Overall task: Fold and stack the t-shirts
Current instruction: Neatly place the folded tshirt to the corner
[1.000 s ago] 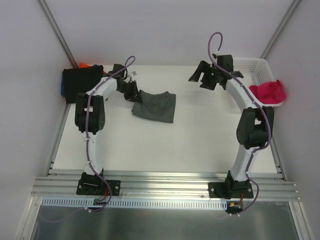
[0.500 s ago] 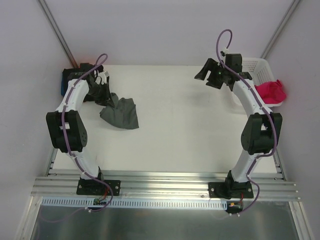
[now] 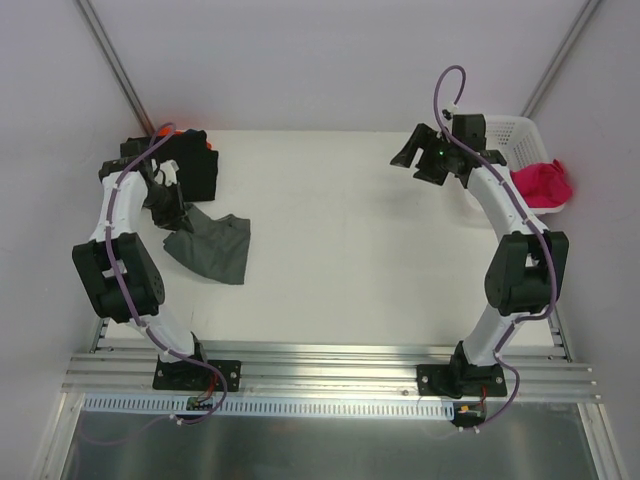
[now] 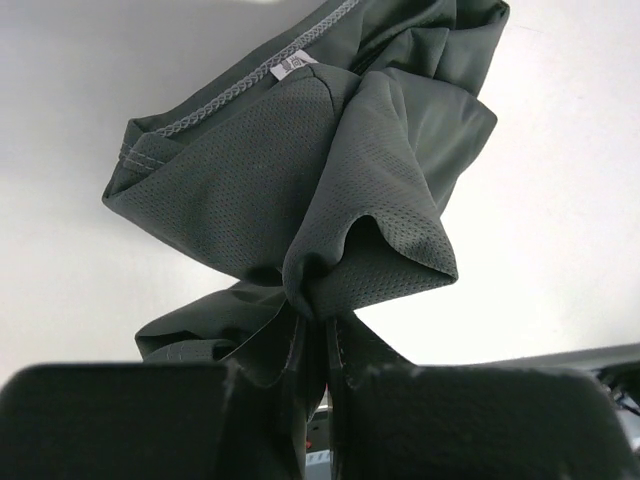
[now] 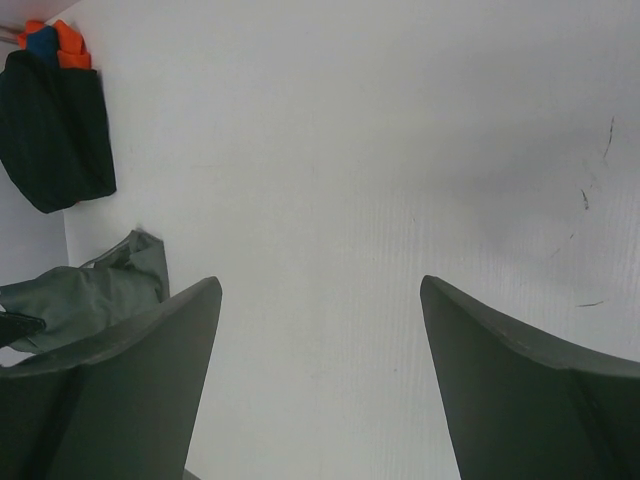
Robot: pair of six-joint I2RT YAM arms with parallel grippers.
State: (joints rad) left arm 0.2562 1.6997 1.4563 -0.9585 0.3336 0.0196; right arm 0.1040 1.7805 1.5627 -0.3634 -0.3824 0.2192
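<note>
Where the left pincer [image 4: 318, 328] clamps it, the dark grey t-shirt [image 4: 300, 170] bunches; only the left wrist view shows its mesh weave. The right pincer [image 5: 320, 290] gapes empty.

Bright, even overhead light, soft shadows; wrist views blur up close.

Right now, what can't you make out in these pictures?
- Black t-shirt, top view: it covers what lies beneath, count unclear.
- White basket, top view: the magenta-pink t-shirt and right arm hide its inside.
- Dark grey t-shirt, left wrist view: bunched, lower part behind the left tool.
</note>
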